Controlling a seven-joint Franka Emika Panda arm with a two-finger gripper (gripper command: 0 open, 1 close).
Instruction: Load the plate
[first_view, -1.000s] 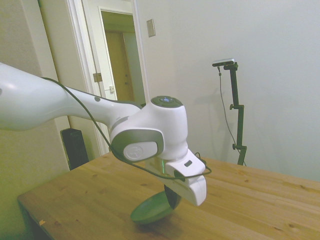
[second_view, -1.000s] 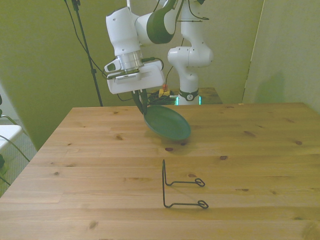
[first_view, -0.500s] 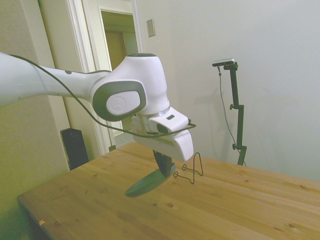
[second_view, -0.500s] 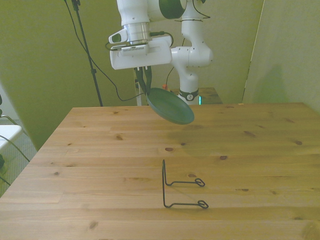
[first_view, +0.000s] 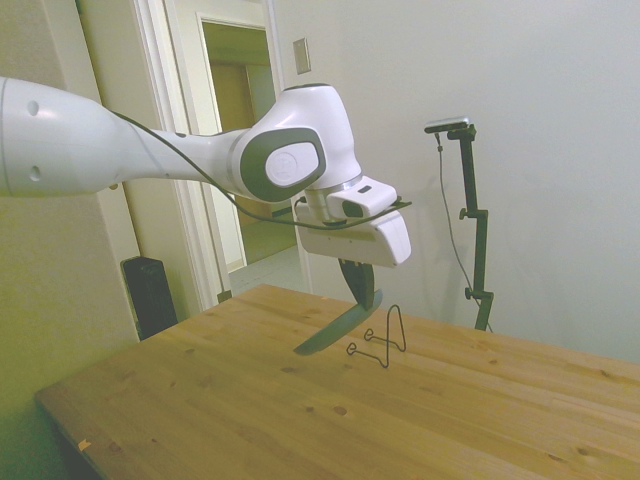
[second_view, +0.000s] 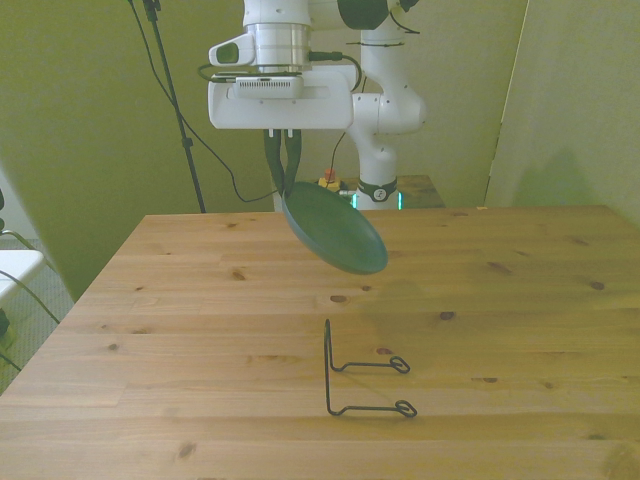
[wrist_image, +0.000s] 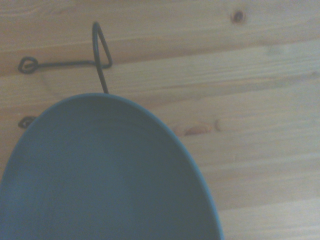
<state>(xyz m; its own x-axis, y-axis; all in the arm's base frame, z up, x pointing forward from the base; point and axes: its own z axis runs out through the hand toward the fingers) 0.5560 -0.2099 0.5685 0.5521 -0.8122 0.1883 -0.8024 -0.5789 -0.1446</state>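
Above the table (second_view: 150, 300), fingers (second_view: 283, 170) pinch the tilted plate (second_view: 335, 228) rim; no readable writing.

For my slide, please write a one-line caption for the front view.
The pincer holds the teal plate by its rim, tilted in the air above the wooden table, short of the wire stand.

A wooden table (first_view: 470, 400) of pale knotty pine planks fills the lower part of the side view. Behind it a plain off-white wall (first_view: 540, 80) carries a small switch plate (first_view: 301, 55) at about twelve o'clock from the picture's centre. At ten o'clock a white-framed doorway (first_view: 235, 140) opens onto a dim passage with a brown door. A dark speaker (first_view: 150, 295) stands on the floor at nine o'clock. In the front view the wall (second_view: 80, 120) looks yellow-green.
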